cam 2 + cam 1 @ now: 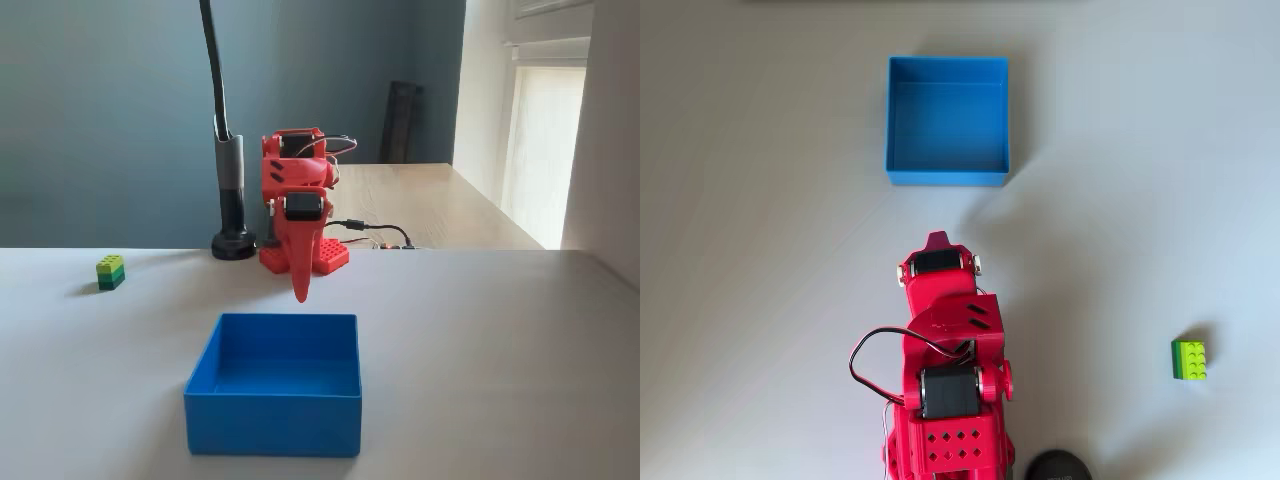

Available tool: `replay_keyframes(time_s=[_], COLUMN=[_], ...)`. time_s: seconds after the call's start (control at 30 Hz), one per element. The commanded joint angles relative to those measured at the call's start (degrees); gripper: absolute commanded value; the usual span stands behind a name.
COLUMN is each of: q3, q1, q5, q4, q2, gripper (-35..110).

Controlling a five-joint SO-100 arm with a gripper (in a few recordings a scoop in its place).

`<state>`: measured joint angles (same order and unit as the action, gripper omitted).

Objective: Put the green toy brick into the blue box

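Observation:
The green toy brick lies alone on the white table at the right of the overhead view; in the fixed view the brick is at the far left. The blue box stands empty at the top middle, and nearest the camera in the fixed view. My red gripper hangs point-down above the table just behind the box, its fingers closed together with nothing in them. From overhead the gripper sits between the arm's base and the box, far left of the brick.
A black stand with a round base rises beside the arm's base, and its foot shows at the bottom edge from overhead. Wide bare table surrounds the box and the brick. A wooden table stands behind.

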<state>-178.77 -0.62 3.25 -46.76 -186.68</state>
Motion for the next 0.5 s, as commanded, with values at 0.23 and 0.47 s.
replay_keyframes(time_s=[0.23, 0.47], q3=[-0.8, -0.8], q1=[-0.6, -1.0], q5=[0.0, 0.4], q4=[-1.2, -1.2], q2=[-0.6, -0.6], gripper=[0, 0])
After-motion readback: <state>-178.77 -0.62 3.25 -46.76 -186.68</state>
